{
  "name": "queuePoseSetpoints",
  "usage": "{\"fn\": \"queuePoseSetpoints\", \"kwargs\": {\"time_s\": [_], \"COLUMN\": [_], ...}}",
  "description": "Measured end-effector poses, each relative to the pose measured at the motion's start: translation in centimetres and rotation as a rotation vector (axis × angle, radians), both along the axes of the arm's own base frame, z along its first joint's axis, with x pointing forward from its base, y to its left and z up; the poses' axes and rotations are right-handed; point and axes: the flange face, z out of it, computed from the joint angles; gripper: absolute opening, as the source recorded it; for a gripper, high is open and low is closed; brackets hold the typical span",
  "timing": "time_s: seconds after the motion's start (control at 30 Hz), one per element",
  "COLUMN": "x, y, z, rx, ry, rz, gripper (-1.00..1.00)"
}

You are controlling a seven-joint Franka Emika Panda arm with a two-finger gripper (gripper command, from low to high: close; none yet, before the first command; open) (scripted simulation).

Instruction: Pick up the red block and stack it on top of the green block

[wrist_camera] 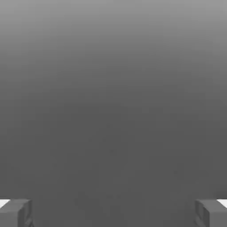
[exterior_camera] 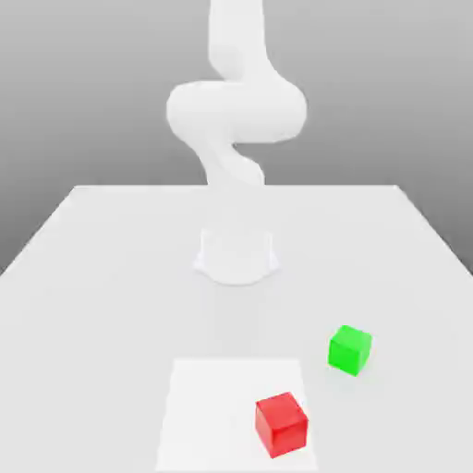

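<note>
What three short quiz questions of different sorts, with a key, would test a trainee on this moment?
1. True or false: the small matte bright-red cube is stacked on the small matte bright-green cube.
2. Which cube lies on the paler square patch of the white table? A red, B green.
3. Fill in: in the hand view the pincer fingers stand wide ____.

Key: 1 false, the two cubes sit apart on the table. 2 A. 3 apart, with nothing between them.
</note>
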Motion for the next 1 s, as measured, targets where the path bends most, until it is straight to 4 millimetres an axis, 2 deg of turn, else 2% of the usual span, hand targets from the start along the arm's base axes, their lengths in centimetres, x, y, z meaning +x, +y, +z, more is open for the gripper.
{"fn": "queuePoseSetpoints", "kwargs": {"time_s": [0.1,0.2,0.4,0.57,0.77,0.93,0.97,1.0], "x": [3.7,6.5,9.7,10.0,7.6,7.2,7.1,7.1], "y": [0.6,1.4,3.0,4.3,5.3,5.4,5.3,5.3], "z": [-5.5,-11.1,-23.0,-33.0,-44.5,-51.1,-52.0,-52.0], "rx": [-0.016,-0.032,-0.067,-0.101,-0.143,-0.149,-0.149,-0.149], "ry": [0.094,0.185,0.363,0.511,0.685,0.711,0.712,0.712], "rz": [0.045,0.089,0.176,0.251,0.338,0.35,0.35,0.35], "gripper": [0.0,0.0,0.0,0.0,0.0,0.0,-1.0,-1.0]}}
